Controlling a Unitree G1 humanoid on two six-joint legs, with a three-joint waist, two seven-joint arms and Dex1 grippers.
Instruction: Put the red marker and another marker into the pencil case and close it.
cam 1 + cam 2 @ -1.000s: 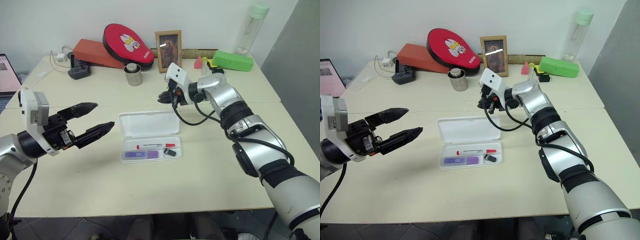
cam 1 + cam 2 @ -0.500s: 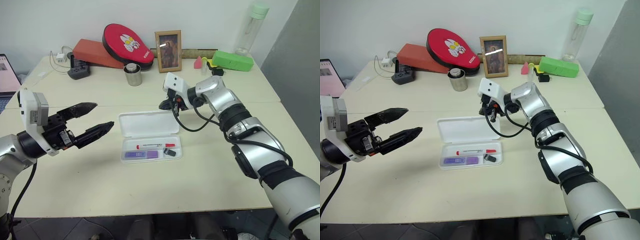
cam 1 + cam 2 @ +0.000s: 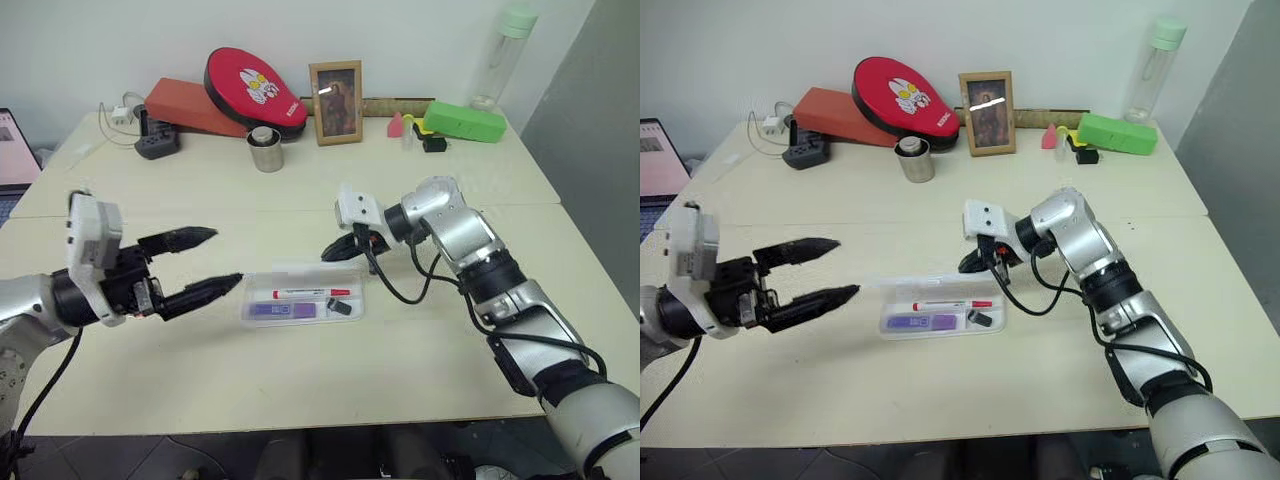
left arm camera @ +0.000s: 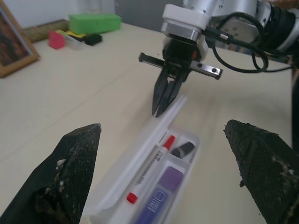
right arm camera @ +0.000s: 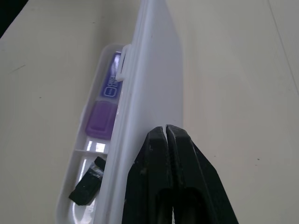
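Lying near the middle of the frame on the pale surface [image 3: 420, 340], the white pencil case [image 3: 300, 300] holds the red marker [image 3: 312, 293] in its tray, with the lilac highlighter [image 3: 283, 310] just below it and a small black piece [image 3: 339, 306] to the right of that. The lid [image 4: 149, 149] stands raised at a steep tilt over the tray's far edge. The right claw [image 3: 330, 255], its two black fingers pressed together with nothing between them, has its tip against the outer face of the lid at the lid's right end; in the right wrist view the joined fingers [image 5: 170, 182] lie against the white lid. The left claw [image 3: 205, 262] hovers at the centre left of the frame, just left of the case and apart from it, its fingers spread wide and holding nothing. Along the top of the frame sit a red oval pouch [image 3: 255, 88], a framed picture [image 3: 337, 102], a metal cup [image 3: 266, 149], a green box [image 3: 464, 121] and a clear bottle [image 3: 500, 55].
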